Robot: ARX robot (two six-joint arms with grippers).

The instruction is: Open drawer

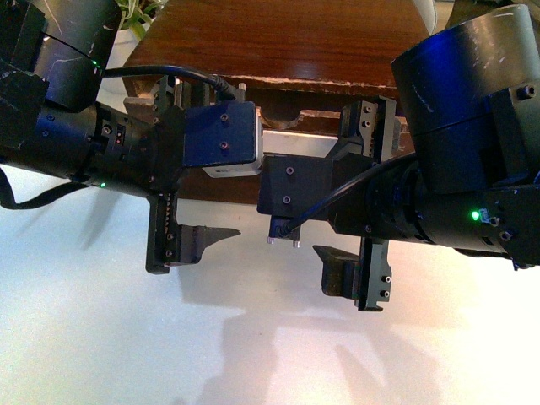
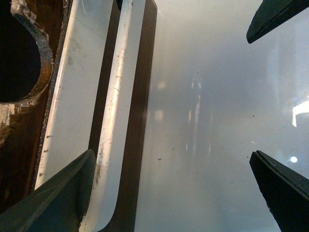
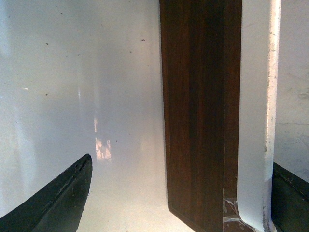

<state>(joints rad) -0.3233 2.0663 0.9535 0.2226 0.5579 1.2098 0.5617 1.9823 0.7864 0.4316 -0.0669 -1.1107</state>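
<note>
The dark brown drawer (image 1: 291,116) with its half-round top notch sits under the wooden cabinet top, mostly hidden behind my arms. My left gripper (image 1: 196,169) and right gripper (image 1: 353,198) are both open, held side by side at the drawer front with jaws one above the other. In the left wrist view the white bar handle (image 2: 115,125) lies just inside one finger (image 2: 53,198) of the left gripper (image 2: 171,157), beside the notch (image 2: 19,53). In the right wrist view the handle (image 3: 258,125) lies just inside one finger (image 3: 292,193) of the right gripper (image 3: 181,164).
The brown cabinet top (image 1: 278,42) spans the back. The glossy white table (image 1: 253,337) lies below the arms. A plant in a white pot (image 1: 135,21) stands at the back left. A right gripper finger (image 2: 275,17) shows in the left wrist view.
</note>
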